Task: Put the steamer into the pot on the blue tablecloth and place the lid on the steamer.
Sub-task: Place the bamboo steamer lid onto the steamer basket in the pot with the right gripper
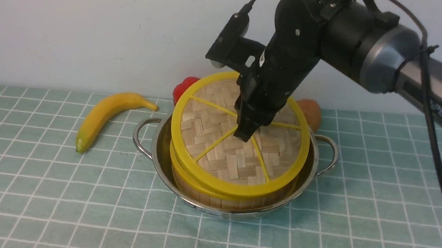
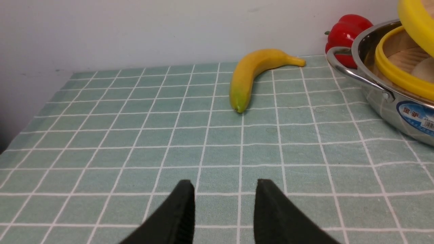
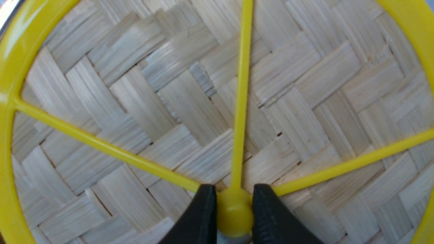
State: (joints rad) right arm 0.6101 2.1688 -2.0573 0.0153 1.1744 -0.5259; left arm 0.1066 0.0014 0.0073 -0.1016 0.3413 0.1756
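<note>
Behind the lid (image 1: 210,139), 2 things are partly hidden: the red pepper (image 1: 184,88) and a brown item (image 1: 310,113). Beneath it, the steamer (image 1: 211,195) sits in the pot (image 1: 226,213), contents covered. Right claw (image 3: 234,211) pinches the lid's knob (image 3: 234,211); left claw (image 2: 223,203) is spread.

Glossy metal pot (image 1: 201,209) beneath woven bamboo lid (image 1: 220,162).

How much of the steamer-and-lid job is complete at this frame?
Done: the steamer sits inside the pot. In hand: the right jaws grip the yellow knob of the lid, which is tilted over the steamer. Left: seating it flat and letting go.
</note>
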